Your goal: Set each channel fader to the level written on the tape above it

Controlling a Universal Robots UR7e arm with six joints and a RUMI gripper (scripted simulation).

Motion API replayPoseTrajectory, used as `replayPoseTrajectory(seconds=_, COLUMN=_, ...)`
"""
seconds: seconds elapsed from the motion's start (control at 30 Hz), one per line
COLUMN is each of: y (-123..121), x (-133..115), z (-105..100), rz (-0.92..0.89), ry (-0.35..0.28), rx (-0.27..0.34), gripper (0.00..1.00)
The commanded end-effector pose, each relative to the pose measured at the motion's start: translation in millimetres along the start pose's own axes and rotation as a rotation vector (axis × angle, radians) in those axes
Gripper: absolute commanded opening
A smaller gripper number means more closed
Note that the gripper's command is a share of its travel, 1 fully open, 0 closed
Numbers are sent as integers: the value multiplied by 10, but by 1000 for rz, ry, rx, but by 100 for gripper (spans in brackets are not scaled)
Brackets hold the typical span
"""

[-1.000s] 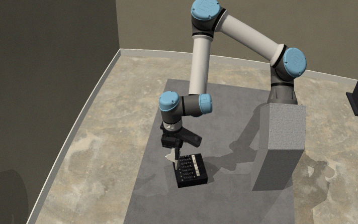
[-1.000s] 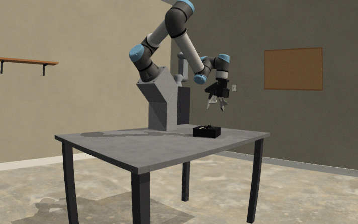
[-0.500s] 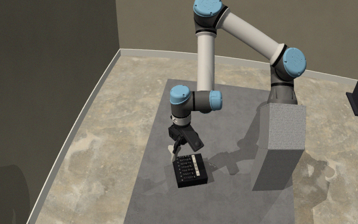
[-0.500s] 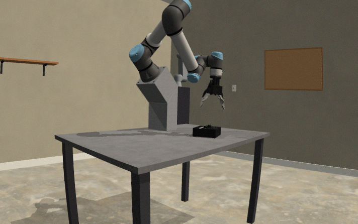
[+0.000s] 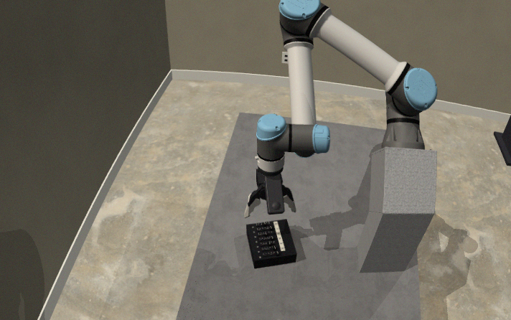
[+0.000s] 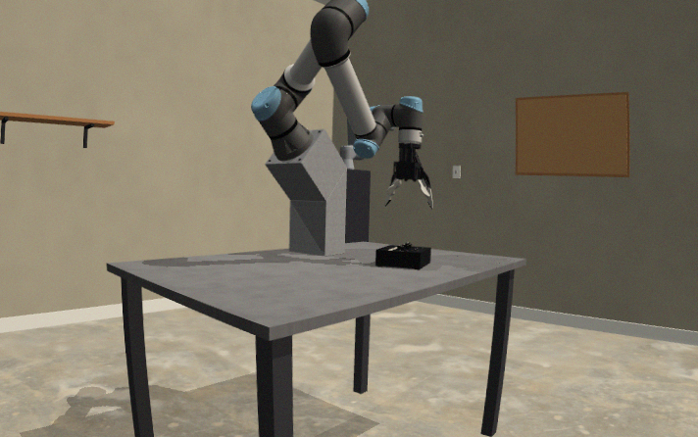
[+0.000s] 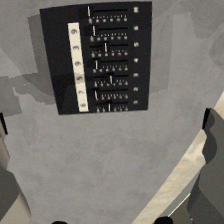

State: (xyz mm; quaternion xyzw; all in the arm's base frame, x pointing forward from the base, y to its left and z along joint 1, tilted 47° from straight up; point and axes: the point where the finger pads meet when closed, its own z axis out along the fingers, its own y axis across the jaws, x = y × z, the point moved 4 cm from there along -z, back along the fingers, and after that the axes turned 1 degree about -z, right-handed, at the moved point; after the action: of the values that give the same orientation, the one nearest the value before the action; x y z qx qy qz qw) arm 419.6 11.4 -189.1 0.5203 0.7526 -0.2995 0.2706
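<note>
The lighting desk (image 5: pixel 272 242) is a small black box on the grey table, near its left edge. It also shows in the exterior view (image 6: pixel 402 256) and fills the top of the wrist view (image 7: pixel 96 56). A white tape strip (image 7: pixel 78 67) with handwritten numbers runs along one side, beside several slider tracks with pale fader knobs (image 7: pixel 103 65). My gripper (image 5: pixel 270 205) hangs well above the desk, open and empty, fingers pointing down. It also shows in the exterior view (image 6: pixel 410 195). The numbers on the tape are too blurred to read surely.
The arm's grey pedestal (image 5: pixel 399 203) stands on the table to the right of the desk. The table edge lies close to the desk's left side, with the floor below. A wall shelf (image 6: pixel 54 121) and a cork board (image 6: pixel 572 134) hang far off.
</note>
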Motion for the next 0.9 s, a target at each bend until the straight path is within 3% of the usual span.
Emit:
replayPoseTrajectory(seconds=0.0, y=-38, x=-17, z=-40, rz=143, ry=-1, rx=-8, gripper=100)
replayPoseTrajectory(seconds=0.37, y=-81, x=-40, z=-76, rz=274, ry=3, rx=-18, gripper=100)
replayPoseTrajectory(seconds=0.87, y=-86, x=-43, z=-80, rz=289, ry=4, rx=-19, gripper=100)
